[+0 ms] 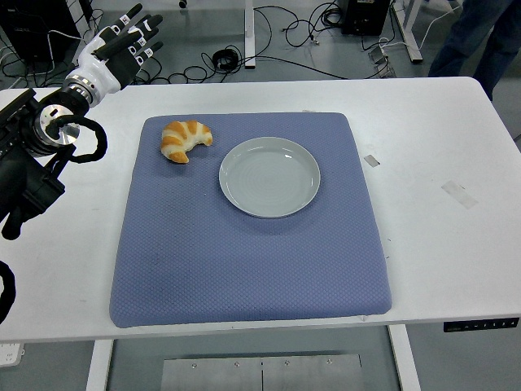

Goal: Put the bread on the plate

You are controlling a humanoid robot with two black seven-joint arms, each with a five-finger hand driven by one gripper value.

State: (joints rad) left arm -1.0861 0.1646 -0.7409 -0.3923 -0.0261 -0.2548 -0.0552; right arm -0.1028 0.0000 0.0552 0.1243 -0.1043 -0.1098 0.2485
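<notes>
The left hand (pixel 122 47) is raised at the far left corner of the white table (pixel 440 147), with its fingers (pixel 140 34) straight and a little spread, and they hold nothing. The fingertips point away from the robot and to the right, over the table's far edge. The bread (pixel 186 139), a croissant, lies nearer to the robot than these fingers and to their right, well apart from them, with nothing touching it. It rests on the far left part of the blue mat (pixel 244 261). Its shape is a curve: one tip points to the right, toward the far side of the plate (pixel 269 177), and the other tip points toward the robot, so the hollow side opens toward the plate. Its long axis goes diagonally, from far right to near left. The grey plate is just beside the bread on the right, not touching it, and it is also well apart from the fingers
</notes>
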